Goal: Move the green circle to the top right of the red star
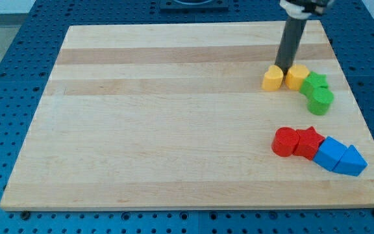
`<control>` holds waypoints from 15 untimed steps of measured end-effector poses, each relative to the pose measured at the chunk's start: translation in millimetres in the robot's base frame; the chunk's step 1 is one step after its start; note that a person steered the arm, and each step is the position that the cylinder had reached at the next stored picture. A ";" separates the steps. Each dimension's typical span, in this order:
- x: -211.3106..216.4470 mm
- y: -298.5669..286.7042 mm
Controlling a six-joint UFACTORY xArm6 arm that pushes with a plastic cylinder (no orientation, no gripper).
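Note:
The green circle (321, 101) sits at the view's right, touching a green star (315, 82) just above it. The red star (310, 142) lies below them, between a red circle (284, 142) on its left and a blue block (330, 153) on its right. My tip (282, 65) is at the upper right of the board, right above the gap between two yellow blocks, to the upper left of the green circle and apart from it.
A yellow block (273, 78) and a second yellow block (297, 76) sit side by side under my tip. A blue triangle (351, 162) lies at the right end of the lower row. The wooden board (141, 117) lies on a blue perforated table.

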State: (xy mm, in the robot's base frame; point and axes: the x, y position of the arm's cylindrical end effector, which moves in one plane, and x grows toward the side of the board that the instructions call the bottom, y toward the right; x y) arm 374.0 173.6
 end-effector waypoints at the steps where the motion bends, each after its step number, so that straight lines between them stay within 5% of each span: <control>1: 10.8 0.0; 3: -60.4 -16.4; 5: -76.9 13.4; 12: -81.2 49.2; 15: -32.1 104.0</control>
State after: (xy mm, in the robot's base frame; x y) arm 341.9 277.7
